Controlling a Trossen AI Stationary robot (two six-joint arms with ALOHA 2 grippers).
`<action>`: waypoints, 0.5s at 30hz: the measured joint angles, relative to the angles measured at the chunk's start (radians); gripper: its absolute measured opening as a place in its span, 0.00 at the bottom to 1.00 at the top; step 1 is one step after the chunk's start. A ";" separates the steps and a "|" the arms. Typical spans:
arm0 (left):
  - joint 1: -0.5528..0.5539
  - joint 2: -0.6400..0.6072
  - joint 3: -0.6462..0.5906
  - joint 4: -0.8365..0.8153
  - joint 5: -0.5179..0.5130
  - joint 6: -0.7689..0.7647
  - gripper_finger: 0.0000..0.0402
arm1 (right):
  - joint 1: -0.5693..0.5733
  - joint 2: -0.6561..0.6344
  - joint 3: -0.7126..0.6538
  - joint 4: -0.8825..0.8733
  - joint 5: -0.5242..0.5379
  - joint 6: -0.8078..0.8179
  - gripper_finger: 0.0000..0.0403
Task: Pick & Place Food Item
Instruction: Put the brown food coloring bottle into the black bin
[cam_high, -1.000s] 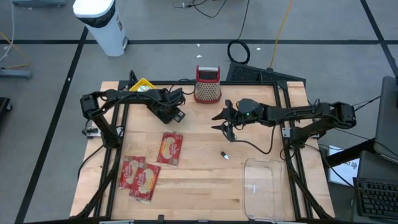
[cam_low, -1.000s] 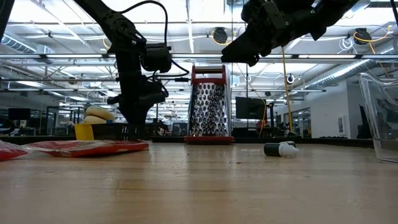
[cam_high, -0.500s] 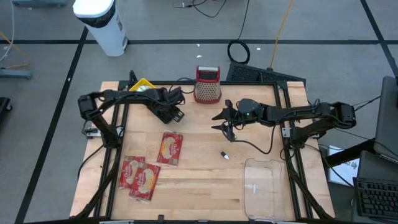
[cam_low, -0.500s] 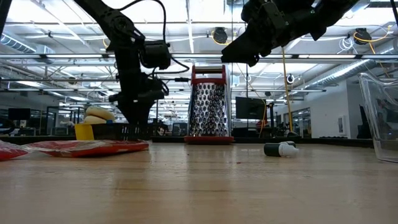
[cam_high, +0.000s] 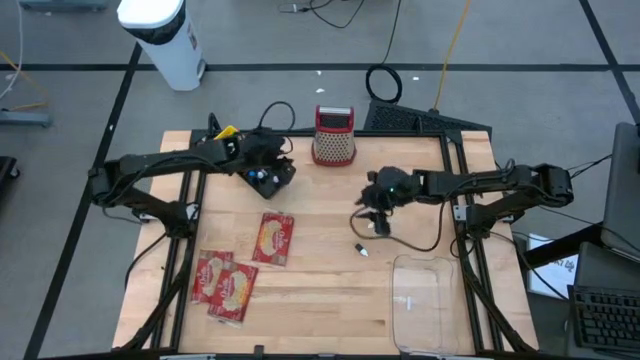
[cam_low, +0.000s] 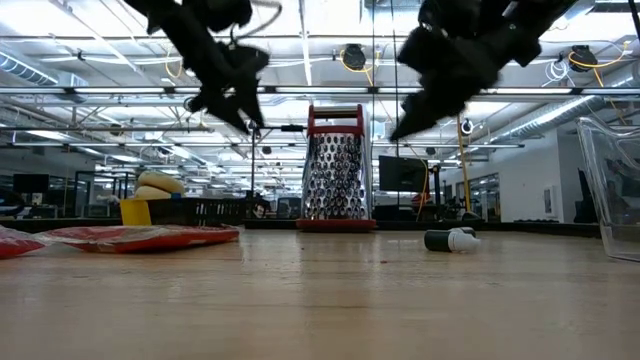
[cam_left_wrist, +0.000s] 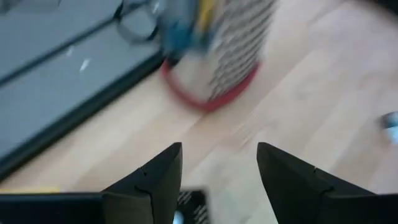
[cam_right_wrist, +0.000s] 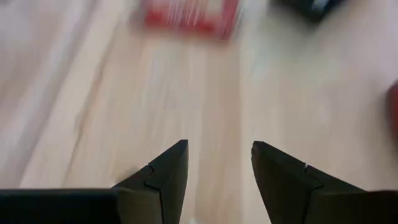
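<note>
Two arms hovering over the table, both claws spread and holding nothing.
High view: left gripper (cam_high: 268, 176) is hanging above the table's back left area, near the red-based grater (cam_high: 334, 137); right gripper (cam_high: 377, 212) is hanging mid-table, just behind a small dark-and-white object (cam_high: 361, 250). Three red food packets are lying flat on the front left: one (cam_high: 273, 238) alone, two (cam_high: 225, 286) overlapping nearer the front edge. Clear container (cam_high: 422, 300) is sitting at front right, well apart from the packets. Low view: both grippers are floating clear of the wood; packets (cam_low: 140, 236) are resting at left, grater (cam_low: 336, 168) upright at the back. Left wrist view: fingers (cam_left_wrist: 155, 177) are standing apart, grater base ahead. Right wrist view: fingers (cam_right_wrist: 283, 174) are standing apart over bare wood, a blurred red packet (cam_right_wrist: 189, 14) farther off.
</note>
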 joint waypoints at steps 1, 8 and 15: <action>-0.015 -0.007 0.000 0.030 0.000 0.014 0.52 | 0.004 0.000 0.000 -0.064 0.000 -0.012 0.42; -0.111 -0.002 0.001 0.225 0.001 0.147 0.52 | 0.018 0.000 -0.073 -0.262 0.000 -0.075 0.42; -0.137 0.012 0.002 0.266 0.000 0.187 0.52 | 0.018 0.000 -0.243 0.011 0.005 -0.130 0.42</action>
